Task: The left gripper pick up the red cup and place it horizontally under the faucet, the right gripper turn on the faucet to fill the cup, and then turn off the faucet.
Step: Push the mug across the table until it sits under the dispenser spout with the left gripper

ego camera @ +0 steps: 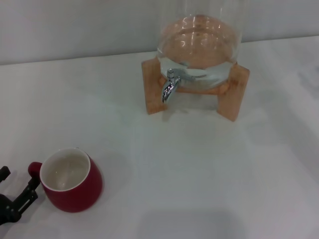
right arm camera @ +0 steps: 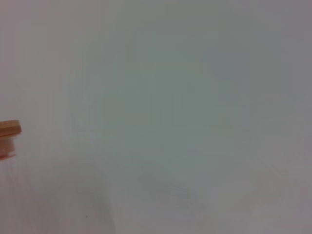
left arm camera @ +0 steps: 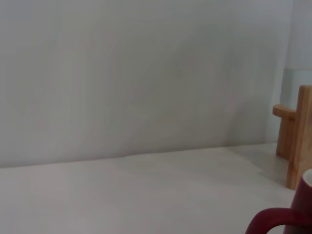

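Observation:
The red cup (ego camera: 72, 186) stands upright on the white table at the near left, cream-white inside, its small handle pointing left. My left gripper (ego camera: 17, 181) is at the bottom-left corner of the head view, open, one finger (ego camera: 30, 190) just beside the handle, holding nothing. The left wrist view shows the cup's handle (left arm camera: 273, 219) at its lower corner. The chrome faucet (ego camera: 169, 85) points down from the glass dispenser (ego camera: 199, 45) at the back centre, well away from the cup. The right gripper is out of view.
The dispenser rests in a wooden stand (ego camera: 235, 92), also seen in the left wrist view (left arm camera: 298, 141) and as a sliver in the right wrist view (right arm camera: 9, 128). A pale wall rises behind the table (ego camera: 199, 164).

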You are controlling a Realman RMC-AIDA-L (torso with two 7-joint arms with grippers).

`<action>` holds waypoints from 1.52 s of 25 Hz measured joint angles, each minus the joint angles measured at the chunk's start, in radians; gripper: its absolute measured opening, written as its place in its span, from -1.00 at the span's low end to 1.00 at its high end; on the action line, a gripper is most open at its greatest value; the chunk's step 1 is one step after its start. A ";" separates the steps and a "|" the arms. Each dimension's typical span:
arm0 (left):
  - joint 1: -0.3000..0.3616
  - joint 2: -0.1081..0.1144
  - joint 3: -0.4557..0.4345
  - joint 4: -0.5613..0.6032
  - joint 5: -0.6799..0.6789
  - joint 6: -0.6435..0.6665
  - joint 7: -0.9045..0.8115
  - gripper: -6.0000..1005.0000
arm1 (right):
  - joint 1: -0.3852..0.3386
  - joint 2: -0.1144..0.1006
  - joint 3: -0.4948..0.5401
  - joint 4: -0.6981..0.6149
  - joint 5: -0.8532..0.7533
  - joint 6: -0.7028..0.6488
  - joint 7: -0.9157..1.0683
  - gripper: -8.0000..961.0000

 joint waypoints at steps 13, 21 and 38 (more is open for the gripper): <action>-0.017 0.000 0.000 0.000 0.005 -0.006 -0.007 0.46 | -0.002 0.000 0.005 0.000 0.000 0.012 0.000 0.32; -0.020 0.001 -0.004 0.000 -0.003 -0.008 -0.009 0.45 | -0.003 0.000 0.012 -0.001 0.000 0.027 0.000 0.32; -0.019 0.003 -0.002 0.011 0.002 -0.013 -0.074 -0.10 | -0.006 0.000 0.012 -0.003 0.002 0.027 0.000 0.32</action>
